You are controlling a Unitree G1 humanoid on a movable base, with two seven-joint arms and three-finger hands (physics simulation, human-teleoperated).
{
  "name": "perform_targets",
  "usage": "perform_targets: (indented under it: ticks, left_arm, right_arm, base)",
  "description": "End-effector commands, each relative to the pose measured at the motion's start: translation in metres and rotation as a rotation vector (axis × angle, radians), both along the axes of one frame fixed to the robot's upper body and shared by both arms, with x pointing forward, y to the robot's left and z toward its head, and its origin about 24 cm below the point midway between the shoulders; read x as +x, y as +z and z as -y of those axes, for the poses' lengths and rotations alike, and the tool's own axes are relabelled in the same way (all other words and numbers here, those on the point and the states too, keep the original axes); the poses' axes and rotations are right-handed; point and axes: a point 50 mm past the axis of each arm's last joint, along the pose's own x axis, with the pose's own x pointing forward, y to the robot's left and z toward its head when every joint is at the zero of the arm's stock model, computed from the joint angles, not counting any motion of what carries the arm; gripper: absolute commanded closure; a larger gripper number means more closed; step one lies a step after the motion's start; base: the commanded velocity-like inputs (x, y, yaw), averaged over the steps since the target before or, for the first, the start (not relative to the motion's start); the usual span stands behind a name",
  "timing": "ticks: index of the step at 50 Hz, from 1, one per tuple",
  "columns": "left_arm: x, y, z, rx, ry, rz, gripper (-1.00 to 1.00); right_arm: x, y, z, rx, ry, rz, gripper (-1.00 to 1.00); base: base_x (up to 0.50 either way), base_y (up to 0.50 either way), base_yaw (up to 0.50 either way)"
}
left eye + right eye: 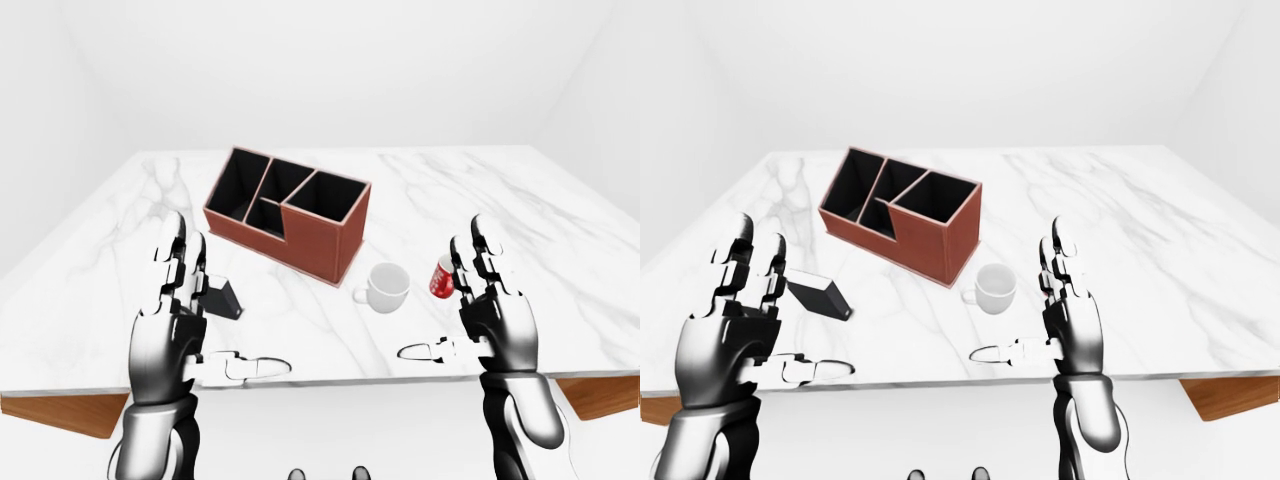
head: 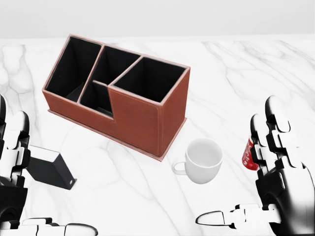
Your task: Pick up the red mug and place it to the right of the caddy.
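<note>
**Both hands raised and empty above the marble counter**

In the left-eye view, the left hand point(image 1: 175, 320) is held upright at the left side, above the near edge of the white marble counter point(image 1: 560, 230). Its fingers point(image 1: 172, 262) are spread apart and the thumb points to the right; they hold nothing. Just beside this hand, a small black box point(image 2: 48, 169) lies tilted on the counter. Further to the right stands the brown caddy point(image 2: 120, 96), with several dark, empty compartments open to the top. Near its right corner, but apart from it, a white mug point(image 2: 203, 160) stands upright with the handle to the left. To the right of the white mug is the red mug point(image 1: 441, 277), upright on the counter; the right hand point(image 1: 497, 320) partly hides it in the head view. The fingers point(image 1: 483, 252) of this hand are also apart and upright, just beside the red mug, and they do not close on it.
</note>
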Motion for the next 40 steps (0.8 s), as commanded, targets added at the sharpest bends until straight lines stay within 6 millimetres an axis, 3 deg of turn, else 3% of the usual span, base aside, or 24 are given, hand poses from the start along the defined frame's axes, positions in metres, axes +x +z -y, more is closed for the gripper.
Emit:
perform_targets:
  ticks: [1, 40]
  left_arm:
    - [-0.002, 0.001, 0.0, 0.001, -0.001, 0.003, -1.0]
    - [-0.006, 0.008, -0.003, -0.005, -0.002, 0.04, -1.0]
  right_arm:
    - [0.0, -0.001, 0.0, -0.003, -0.001, -0.004, -1.0]
    - [-0.001, 0.0, 0.002, -0.004, -0.004, -0.002, -1.0]
  base:
    - [0.48, 0.0, 0.0]
    - [0.47, 0.0, 0.0]
